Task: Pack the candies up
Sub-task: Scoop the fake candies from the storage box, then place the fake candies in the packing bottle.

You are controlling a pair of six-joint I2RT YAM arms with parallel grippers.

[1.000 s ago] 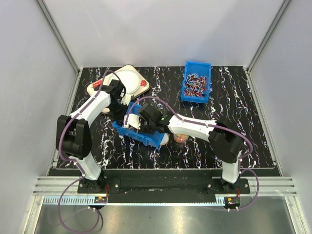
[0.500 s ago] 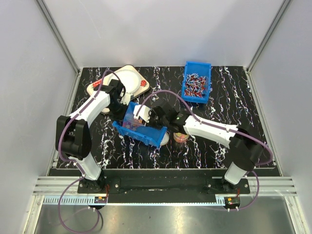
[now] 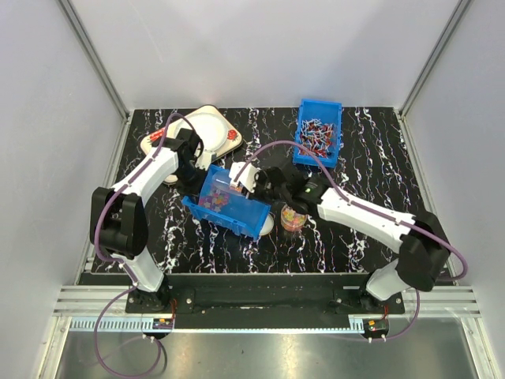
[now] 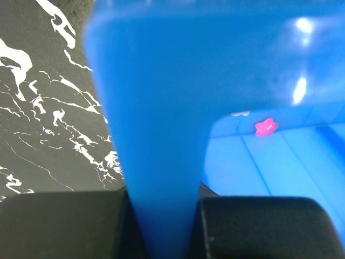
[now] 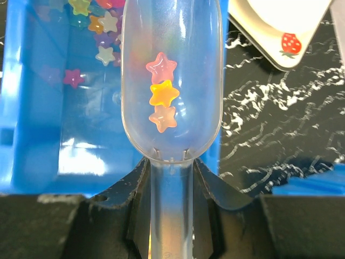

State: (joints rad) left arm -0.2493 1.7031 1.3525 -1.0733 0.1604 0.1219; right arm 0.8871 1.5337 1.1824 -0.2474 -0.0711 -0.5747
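Observation:
The candies [image 3: 215,199] are tiny multicoloured star-shaped sweets lying in a tilted blue bin [image 3: 237,215] at mid table. My left gripper [image 3: 194,178] is shut on the bin's left wall [image 4: 156,135] and holds it tipped; one pink candy [image 4: 266,127] shows inside. My right gripper [image 3: 262,184] is shut on the handle of a clear plastic scoop [image 5: 171,81]. The scoop holds three candies [image 5: 161,94] above the bin's back. More candies [image 5: 97,21] lie in the bin [image 5: 32,108] below it. A small clear cup [image 3: 293,218] with candies stands just right of the bin.
A second blue bin [image 3: 318,133] of wrapped red-white sweets stands at the back right. A white tray [image 3: 207,126] with strawberry prints lies at the back left, also seen in the right wrist view [image 5: 280,27]. A white round piece [image 3: 267,226] sits beside the cup.
My right gripper has drawn the scoop up and to the right, out of the bin's middle, with three candies in it. The left gripper still holds the bin tipped.

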